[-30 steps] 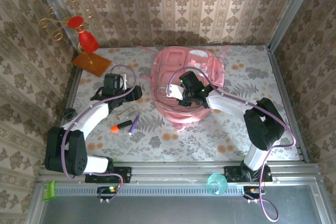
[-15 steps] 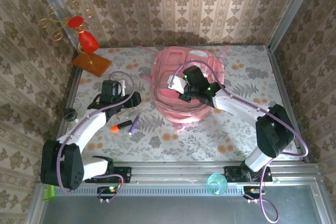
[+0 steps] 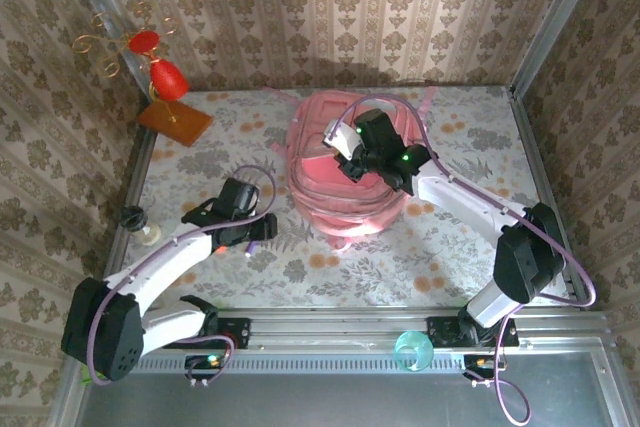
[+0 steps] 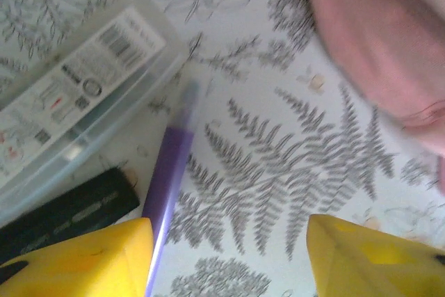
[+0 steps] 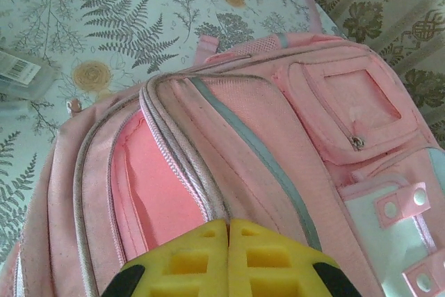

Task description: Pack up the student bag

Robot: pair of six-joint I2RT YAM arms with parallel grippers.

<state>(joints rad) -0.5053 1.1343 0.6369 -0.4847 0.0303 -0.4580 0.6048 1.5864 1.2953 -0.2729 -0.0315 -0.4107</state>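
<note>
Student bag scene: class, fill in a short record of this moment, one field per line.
bag: pink, lying on the table, one compartment unzipped, lining showing
left tool: open, over the table, purple pen beside one finger
right tool: shut, over the bag's unzipped edge
next to pen: clear case, black marker

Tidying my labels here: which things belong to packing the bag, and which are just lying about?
For the job, probably: backpack, purple pen, clear case, black marker.
Lying about: red ornament, teal cup.
</note>
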